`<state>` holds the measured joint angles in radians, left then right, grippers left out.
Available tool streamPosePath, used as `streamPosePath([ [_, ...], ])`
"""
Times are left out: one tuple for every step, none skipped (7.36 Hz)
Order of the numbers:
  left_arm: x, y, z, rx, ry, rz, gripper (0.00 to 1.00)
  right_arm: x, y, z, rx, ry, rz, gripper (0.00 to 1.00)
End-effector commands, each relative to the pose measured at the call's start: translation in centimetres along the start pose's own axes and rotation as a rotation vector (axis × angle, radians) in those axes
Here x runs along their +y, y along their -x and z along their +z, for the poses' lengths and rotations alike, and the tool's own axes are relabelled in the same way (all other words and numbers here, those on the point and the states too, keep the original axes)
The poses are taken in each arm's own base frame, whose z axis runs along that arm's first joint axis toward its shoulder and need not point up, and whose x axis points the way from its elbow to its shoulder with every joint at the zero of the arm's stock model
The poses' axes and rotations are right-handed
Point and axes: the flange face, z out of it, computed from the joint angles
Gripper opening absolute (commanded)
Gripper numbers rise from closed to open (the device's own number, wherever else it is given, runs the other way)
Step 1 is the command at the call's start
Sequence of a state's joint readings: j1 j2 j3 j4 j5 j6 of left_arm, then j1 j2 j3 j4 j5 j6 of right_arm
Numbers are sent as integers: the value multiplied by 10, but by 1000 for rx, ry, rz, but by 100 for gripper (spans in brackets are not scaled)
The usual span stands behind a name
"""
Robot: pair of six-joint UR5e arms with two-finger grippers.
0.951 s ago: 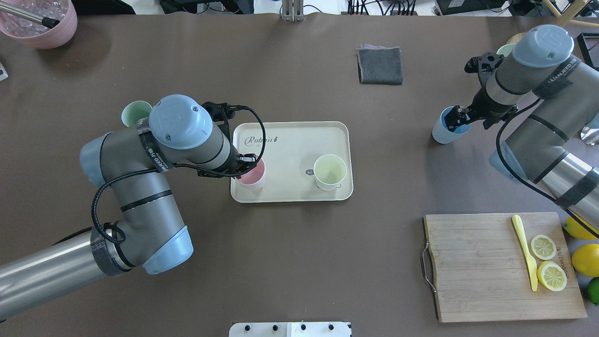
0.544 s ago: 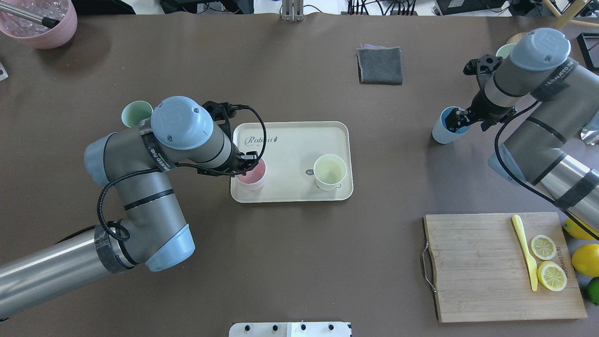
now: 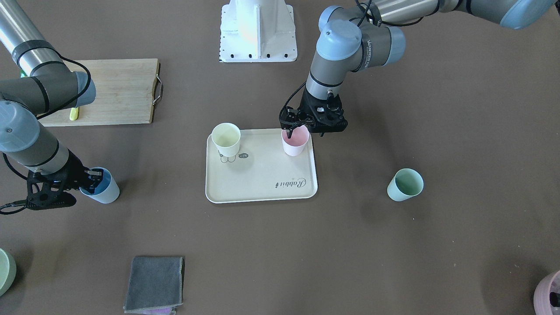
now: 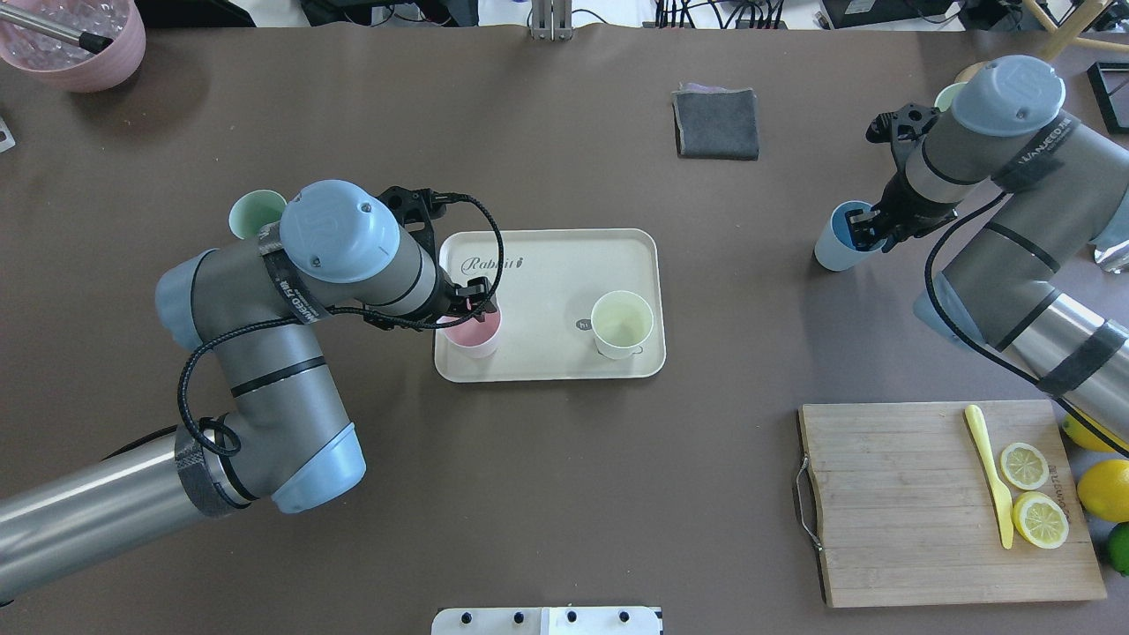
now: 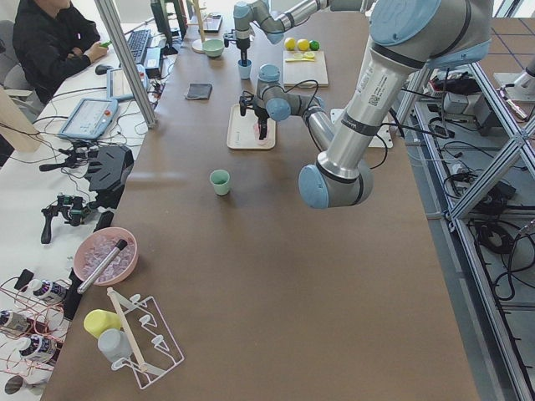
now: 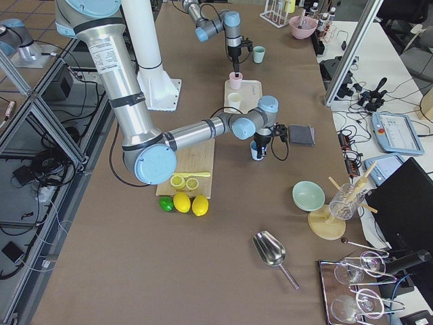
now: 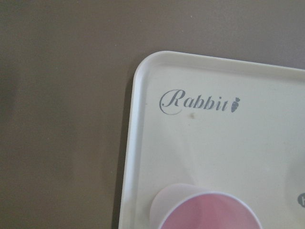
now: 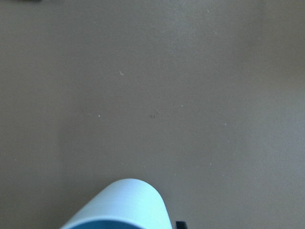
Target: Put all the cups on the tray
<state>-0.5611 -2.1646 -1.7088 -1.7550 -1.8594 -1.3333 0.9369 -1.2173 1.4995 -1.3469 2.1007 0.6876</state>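
Observation:
The cream tray (image 4: 564, 265) with "Rabbit" script lies mid-table and also shows in the front view (image 3: 262, 179) and the left wrist view (image 7: 200, 143). A pink cup (image 4: 474, 335) stands in its near-left corner. My left gripper (image 4: 470, 309) is opening above the cup's rim (image 3: 294, 141). A pale yellow cup (image 4: 622, 324) stands on the tray's right side. A green cup (image 4: 256, 213) stands on the table left of the tray, partly behind my left arm. A blue cup (image 4: 838, 238) stands on the table to the right. My right gripper (image 4: 860, 231) is shut on its rim (image 3: 103, 186).
A grey folded cloth (image 4: 716, 123) lies at the back. A wooden cutting board (image 4: 935, 503) with a yellow knife and lemon slices is at the front right, whole lemons beside it. A pink bowl (image 4: 75, 44) is at the far left corner. A pale green bowl (image 3: 5, 271) sits beyond the right arm.
My left wrist has shifted slightly over the pink cup, which has not moved. My right arm's wrist has come down slightly above the blue cup. The blue cup has not moved.

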Motion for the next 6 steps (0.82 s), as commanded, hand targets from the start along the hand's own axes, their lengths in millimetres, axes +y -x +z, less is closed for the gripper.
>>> streamPosePath([
  [-3, -4, -27, 40, -14, 20, 97, -14, 11, -29, -40, -28, 1, 0],
  [-14, -1, -37, 46, -30, 26, 97, -17, 10, -47, -70, -38, 5, 0],
  [-30, 13, -47, 54, 3, 2, 97, -19, 14, -77, -109, -34, 17, 0],
  [-42, 27, -61, 68, 15, 15, 97, -19, 35, -110, -112, -27, 25, 0],
  [-53, 47, -69, 58, -1, 71, 97, -28, 67, -140, -111, -23, 28, 0],
  [-73, 74, -76, 42, -6, 114, 97, -34, 103, -153, -125, -19, 46, 0],
])
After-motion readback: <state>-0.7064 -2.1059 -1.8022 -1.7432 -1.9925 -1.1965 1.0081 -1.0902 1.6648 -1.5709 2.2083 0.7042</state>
